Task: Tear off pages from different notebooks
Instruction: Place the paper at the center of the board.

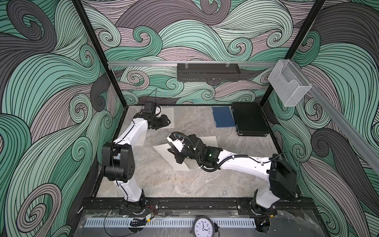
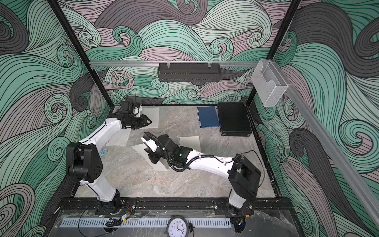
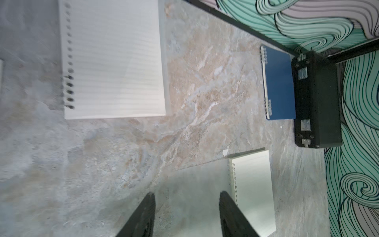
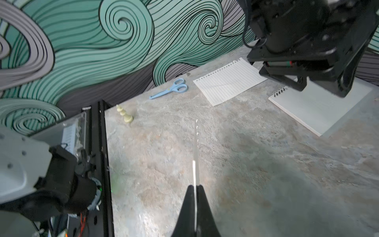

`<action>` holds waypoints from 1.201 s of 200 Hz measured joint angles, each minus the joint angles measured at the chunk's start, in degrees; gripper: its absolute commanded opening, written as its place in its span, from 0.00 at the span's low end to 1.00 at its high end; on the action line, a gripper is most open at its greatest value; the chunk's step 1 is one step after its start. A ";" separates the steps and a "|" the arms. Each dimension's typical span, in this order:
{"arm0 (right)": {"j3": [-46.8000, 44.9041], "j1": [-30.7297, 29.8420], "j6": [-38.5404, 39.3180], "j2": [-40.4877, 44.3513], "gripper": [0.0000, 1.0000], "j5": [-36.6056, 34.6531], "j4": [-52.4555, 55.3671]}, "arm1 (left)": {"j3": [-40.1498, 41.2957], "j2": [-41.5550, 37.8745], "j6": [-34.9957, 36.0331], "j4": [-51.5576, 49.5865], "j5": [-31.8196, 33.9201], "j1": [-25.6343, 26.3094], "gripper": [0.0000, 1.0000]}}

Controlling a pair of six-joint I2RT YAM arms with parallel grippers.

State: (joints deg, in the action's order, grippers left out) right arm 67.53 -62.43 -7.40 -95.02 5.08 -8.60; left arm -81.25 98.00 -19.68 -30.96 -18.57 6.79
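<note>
Right jaws clamp a thin white paper page [image 4: 196,174], best laid flat on the marbled tabletop [image 4: 256,164]. Left jaws stand apart.

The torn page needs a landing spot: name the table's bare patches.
Widest: grey marble tabletop beside the black front rail. Also the far gap between the white lined spiral notebook and the dark blue spiral notebook. Crowded: centre and left edge.
</note>
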 measured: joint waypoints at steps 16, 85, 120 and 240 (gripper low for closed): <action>1.81 0.00 -4.24 -2.34 0.00 -0.76 -2.71 | -2.23 -0.44 0.02 -0.39 1.29 -0.66 0.52; 3.98 0.04 -21.90 -14.47 0.00 -2.89 -12.85 | -2.99 -2.34 -0.55 -2.12 6.08 -0.68 0.53; 4.04 0.04 -30.10 -20.76 0.00 -3.96 -15.32 | -2.58 -3.41 -1.40 -1.62 5.90 -0.66 0.53; 20.02 -2.75 -49.51 -39.95 0.00 -0.02 -16.59 | 0.50 -3.78 -2.91 0.37 2.49 1.62 0.54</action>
State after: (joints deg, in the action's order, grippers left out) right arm 87.55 -65.19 -56.90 -134.98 5.06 -25.19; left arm -80.75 94.21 -22.59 -30.59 -16.08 8.40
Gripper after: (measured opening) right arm 0.051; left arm 0.536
